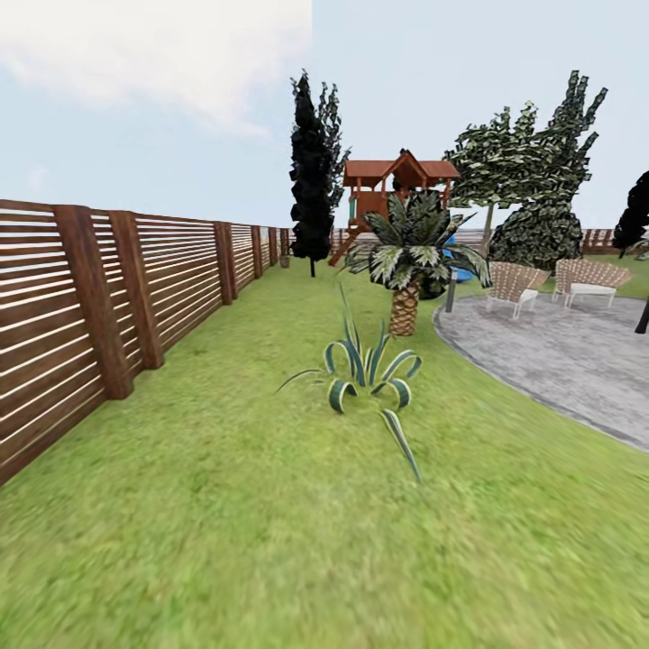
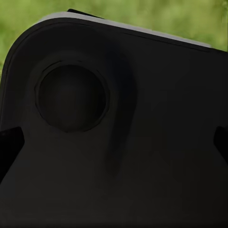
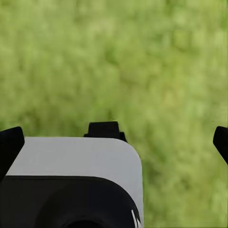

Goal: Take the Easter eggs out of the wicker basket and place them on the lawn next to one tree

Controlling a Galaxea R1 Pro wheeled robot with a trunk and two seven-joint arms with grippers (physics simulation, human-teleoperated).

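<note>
The three Easter eggs can't be made out, and the wicker basket is small and far off on the lawn by the fence, left of the black columnar tree. The lawn (image 1: pixel 270 523) of mottled green grass stretches ahead along the garden fence (image 1: pixel 108 288). A tree (image 1: pixel 501 167) with a thin pale trunk and a jagged dark green crown stands far off at the right, beyond the patio. In the left wrist view my left gripper (image 2: pixel 114 145) is open, its dark fingertips (image 2: pixel 6 147) wide apart over a black part of the robot. In the right wrist view my right gripper (image 3: pixel 114 142) is open above grass (image 3: pixel 180 71), holding nothing.
A spiky striped plant (image 1: pixel 365 370) grows on the grass straight ahead, and a short palm (image 1: pixel 406 266) stands behind it. A grey paved patio (image 1: pixel 559 356) with wicker chairs (image 1: pixel 516 284) lies to the right. A black columnar tree (image 1: pixel 312 180) and a wooden playhouse (image 1: pixel 397 185) stand far back.
</note>
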